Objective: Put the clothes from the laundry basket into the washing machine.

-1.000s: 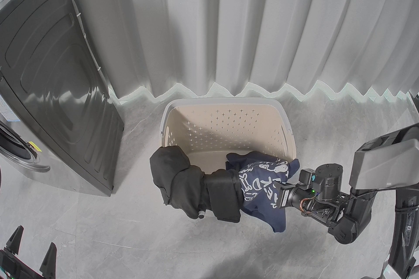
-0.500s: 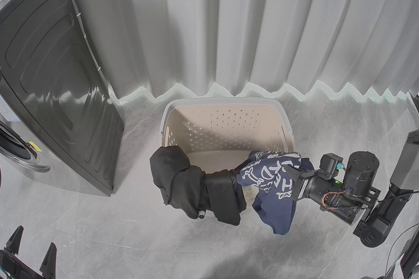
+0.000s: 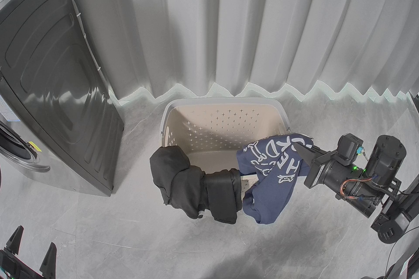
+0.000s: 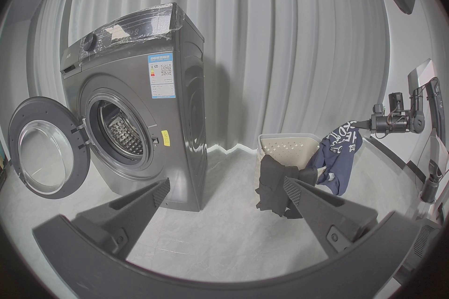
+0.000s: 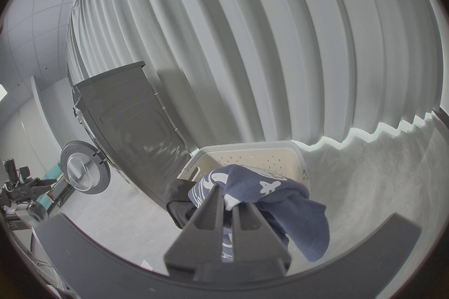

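The right gripper [image 3: 300,148] was clamped on a fold of the blue shirt [image 3: 273,166], holding it over the near right corner of the laundry basket [image 3: 222,100]. Much of the cloth hung down outside the near rim. To do this step well, the shirt likely needed raising until its loose end cleared the rim. It could then be carried left, round the near corner of the washing machine [image 4: 140,103], whose round door [image 4: 47,148] stood open. The pinch looked small, so a slow swing seemed safer.

A black garment [image 3: 192,186] lay draped over the basket's near left rim, just beside the shirt's hanging part, and might be dragged along. The left gripper [image 3: 31,245], fingers apart and holding nothing, sat low at near left, well apart from the basket. A pale curtain [image 3: 262,9] hung behind.
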